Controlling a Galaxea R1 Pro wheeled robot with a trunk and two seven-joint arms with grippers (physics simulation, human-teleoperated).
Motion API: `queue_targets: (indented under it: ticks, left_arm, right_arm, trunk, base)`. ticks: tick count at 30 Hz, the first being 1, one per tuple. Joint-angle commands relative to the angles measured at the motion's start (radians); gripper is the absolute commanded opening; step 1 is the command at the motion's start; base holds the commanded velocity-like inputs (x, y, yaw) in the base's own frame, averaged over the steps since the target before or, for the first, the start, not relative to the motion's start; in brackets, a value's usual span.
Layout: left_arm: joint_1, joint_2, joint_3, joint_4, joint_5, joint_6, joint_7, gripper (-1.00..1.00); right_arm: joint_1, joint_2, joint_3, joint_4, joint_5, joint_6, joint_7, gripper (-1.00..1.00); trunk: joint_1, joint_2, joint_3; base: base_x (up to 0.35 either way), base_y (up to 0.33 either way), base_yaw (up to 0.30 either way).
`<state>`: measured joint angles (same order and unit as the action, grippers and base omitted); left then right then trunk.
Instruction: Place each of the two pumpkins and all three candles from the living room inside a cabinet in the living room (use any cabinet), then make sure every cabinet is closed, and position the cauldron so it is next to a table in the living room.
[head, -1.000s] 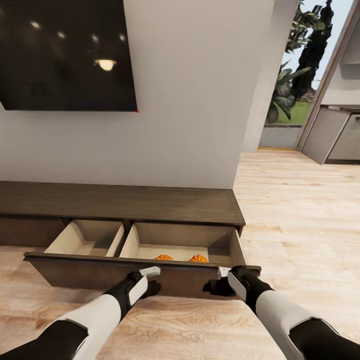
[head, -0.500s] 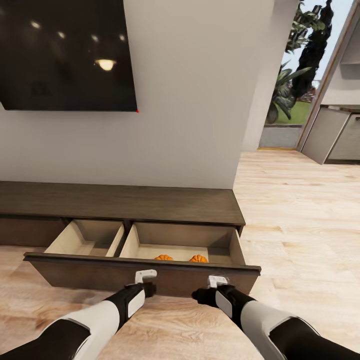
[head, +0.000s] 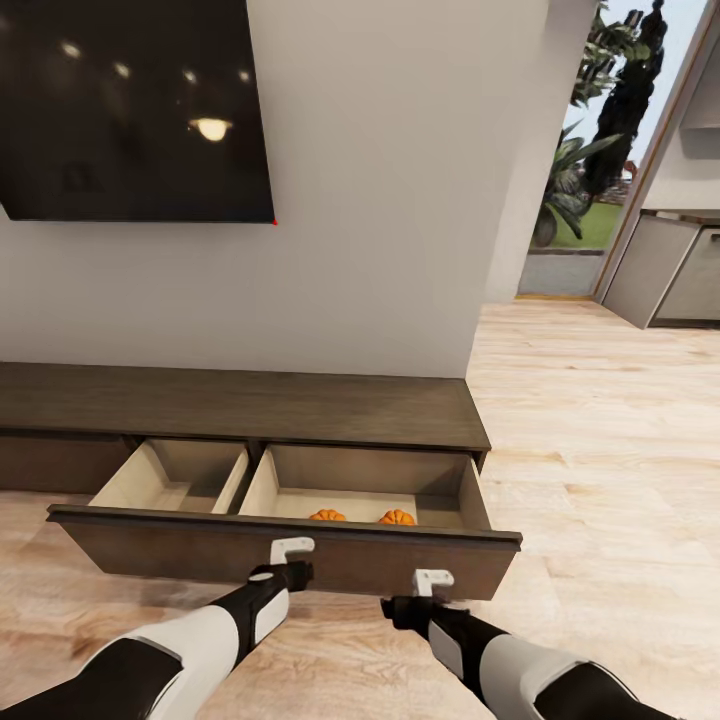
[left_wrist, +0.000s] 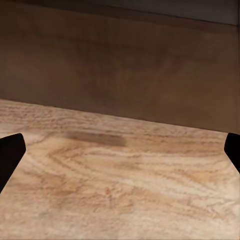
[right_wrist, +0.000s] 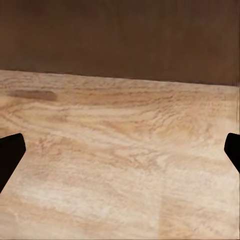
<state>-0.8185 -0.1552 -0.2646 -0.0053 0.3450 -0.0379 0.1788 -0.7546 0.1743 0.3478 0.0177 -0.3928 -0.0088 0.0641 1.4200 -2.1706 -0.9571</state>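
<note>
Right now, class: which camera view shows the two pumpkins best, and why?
The head view. It looks down into the open drawer, where both pumpkins sit by the front panel, partly hidden by its edge. The wrist views face the drawer's dark front and the wooden floor, not its inside.

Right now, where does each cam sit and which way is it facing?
Head: up high, looking down at the open drawer with pumpkins; both arms show.
Left wrist: by the left gripper, facing drawer front and floor; fingertips show.
Right wrist: by the right gripper, same.
Shared: drawer front, floor.
</note>
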Motion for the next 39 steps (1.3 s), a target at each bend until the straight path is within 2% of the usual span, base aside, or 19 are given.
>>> queue_targets:
  ticks: [1, 2, 3, 4, 6, 8, 12, 19, 22, 39]
  left_arm:
    - [-0.001, -0.001, -0.008, 0.002, 0.008, -0.004, 0.003, 1.0]
    - [-0.001, -0.002, -0.008, 0.002, 0.008, -0.005, 0.002, 1.0]
    - [-0.001, -0.002, -0.008, 0.005, -0.017, -0.006, 0.002, 1.0]
    - [-0.001, -0.002, -0.008, 0.006, -0.028, -0.006, 0.002, 1.0]
    - [-0.001, -0.002, -0.008, 0.011, -0.081, -0.007, 0.002, 1.0]
    - [-0.001, -0.002, -0.008, 0.016, -0.115, -0.008, 0.002, 1.0]
    - [-0.001, -0.001, -0.008, 0.022, -0.145, -0.009, 0.002, 1.0]
    - [-0.001, 0.0, -0.008, 0.024, -0.157, -0.015, 0.002, 1.0]
    - [-0.001, 0.003, -0.008, 0.025, -0.157, -0.043, 0.001, 1.0]
    - [-0.001, 0.004, -0.008, 0.025, -0.156, -0.056, -0.001, 1.0]
  right_arm:
    - [0.005, 0.0, 0.008, 0.002, 0.01, -0.013, 0.004, 1.0]
    - [0.008, 0.0, 0.008, 0.002, 0.019, -0.018, 0.004, 1.0]
    - [0.017, 0.0, 0.008, 0.002, 0.043, -0.045, 0.003, 1.0]
    - [0.018, 0.0, 0.008, 0.002, 0.046, -0.049, 0.003, 1.0]
    - [0.02, 0.0, 0.008, 0.002, 0.051, -0.064, 0.003, 1.0]
    - [0.021, 0.0, 0.008, 0.002, 0.052, -0.072, 0.003, 1.0]
    - [0.021, 0.0, 0.007, 0.002, 0.053, -0.103, 0.002, 1.0]
    - [0.048, 0.0, 0.004, 0.004, 0.053, -0.205, 0.002, 1.0]
    - [0.056, 0.0, 0.001, 0.003, 0.052, -0.235, 0.002, 1.0]
    - [0.058, 0.0, -0.002, 0.002, 0.052, -0.245, 0.002, 1.0]
  trunk:
    - [0.0, 0.0, -0.001]
    - [0.0, 0.0, -0.001]
    - [0.0, 0.0, -0.001]
    - [0.0, 0.0, -0.001]
    - [0.0, 0.0, -0.001]
    - [0.0, 0.0, -0.001]
    - [0.0, 0.0, -0.001]
    - [0.0, 0.0, -0.001]
    - [0.0, 0.0, -0.001]
    - [0.0, 0.0, -0.001]
  base:
    - [0.0, 0.0, 0.0]
    - [0.0, 0.0, 0.0]
    - [0.0, 0.0, 0.0]
    - [0.0, 0.0, 0.0]
    - [0.0, 0.0, 0.0]
    - [0.0, 0.0, 0.0]
    - [0.0, 0.0, 0.0]
    - [0.0, 0.0, 0.0]
    - [0.0, 0.0, 0.0]
    - [0.0, 0.0, 0.0]
